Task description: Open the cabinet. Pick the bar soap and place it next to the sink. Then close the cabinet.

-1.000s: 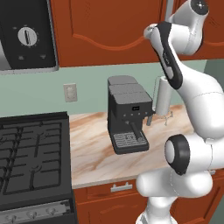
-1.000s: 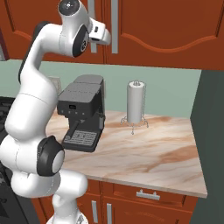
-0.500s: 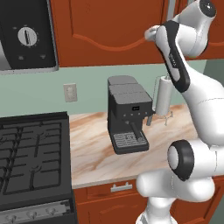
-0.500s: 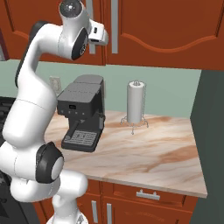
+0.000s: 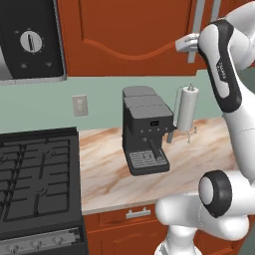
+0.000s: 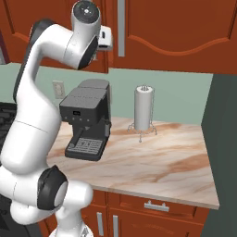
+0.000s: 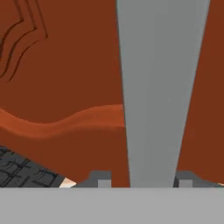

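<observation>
Two doors: the cabinet [image 5: 134, 35] has two arched doors, the left one slightly open and the right one shut, and it hangs on the wall above the coffee machine [image 5: 145, 130]
Handle: the long silver bar handle [image 7: 159, 92] runs straight up between the two finger tips in the hand view; in the right base view the handle [image 6: 121, 28] is mostly hidden behind the hand
Gripper: the gripper [image 7: 144, 180] is open wide around the handle, one tip on each side of the bar; I judge it is pulling it
How it will handle: the door is stiff wood on hinges, rather heavy, so it will swing in an arc and not come straight out; the metal bar is smooth and may slip, so a grip on the lower part of the bar, far from the hinge side, seems best
Bar soap: I cannot see it; I judge it is behind the doors, above the coffee machine
Near the coffee machine: the paper-towel roll [image 6: 144, 108] stands to its right on the counter [image 6: 176, 162]
Change: compared with one second ago the elbow is lower and drawn back from the cabinet, while the hand has pulled back with the handle and the left door has begun to swing open
</observation>
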Controlling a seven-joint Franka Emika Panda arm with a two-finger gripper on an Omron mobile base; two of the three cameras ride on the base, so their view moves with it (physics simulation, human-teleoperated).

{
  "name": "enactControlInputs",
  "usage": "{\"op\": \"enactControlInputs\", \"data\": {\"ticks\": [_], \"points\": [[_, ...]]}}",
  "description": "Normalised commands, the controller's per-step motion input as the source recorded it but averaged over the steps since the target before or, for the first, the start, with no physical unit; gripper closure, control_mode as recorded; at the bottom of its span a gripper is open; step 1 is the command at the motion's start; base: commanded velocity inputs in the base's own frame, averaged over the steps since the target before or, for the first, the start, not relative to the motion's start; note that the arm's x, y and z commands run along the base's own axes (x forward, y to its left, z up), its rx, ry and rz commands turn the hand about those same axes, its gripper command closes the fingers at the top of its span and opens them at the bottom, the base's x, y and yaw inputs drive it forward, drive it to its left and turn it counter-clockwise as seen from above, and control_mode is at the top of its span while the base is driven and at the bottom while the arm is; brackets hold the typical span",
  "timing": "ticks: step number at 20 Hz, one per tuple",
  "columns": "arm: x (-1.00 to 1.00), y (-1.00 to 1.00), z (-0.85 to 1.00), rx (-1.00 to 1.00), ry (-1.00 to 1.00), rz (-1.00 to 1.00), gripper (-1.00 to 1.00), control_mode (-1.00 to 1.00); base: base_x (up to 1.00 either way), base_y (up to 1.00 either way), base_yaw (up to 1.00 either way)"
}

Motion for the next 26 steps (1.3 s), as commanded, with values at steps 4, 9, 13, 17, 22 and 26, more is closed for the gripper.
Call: {"op": "enactControlInputs", "data": {"ticks": [4, 9, 13, 17, 22, 26], "points": [[-0.32, 1.00, 0.00, 0.00, 0.00, 0.16, 1.00, -1.00, 0.00, 0.00, 0.00], [-0.46, 0.98, -0.04, 0.00, 0.00, 0.04, 1.00, -1.00, 0.00, 0.00, 0.00], [-0.53, 0.88, -0.18, 0.00, 0.00, -0.02, 1.00, -1.00, 0.00, 0.00, 0.00], [-0.46, 0.86, -0.24, 0.00, 0.00, -0.10, 1.00, -1.00, 0.00, 0.00, 0.00], [-0.33, 0.85, -0.24, 0.00, 0.00, -0.14, 1.00, -1.00, 0.00, 0.00, 0.00], [-0.24, 0.87, -0.26, 0.00, 0.00, -0.16, 1.00, -1.00, 0.00, 0.00, 0.00]]}}
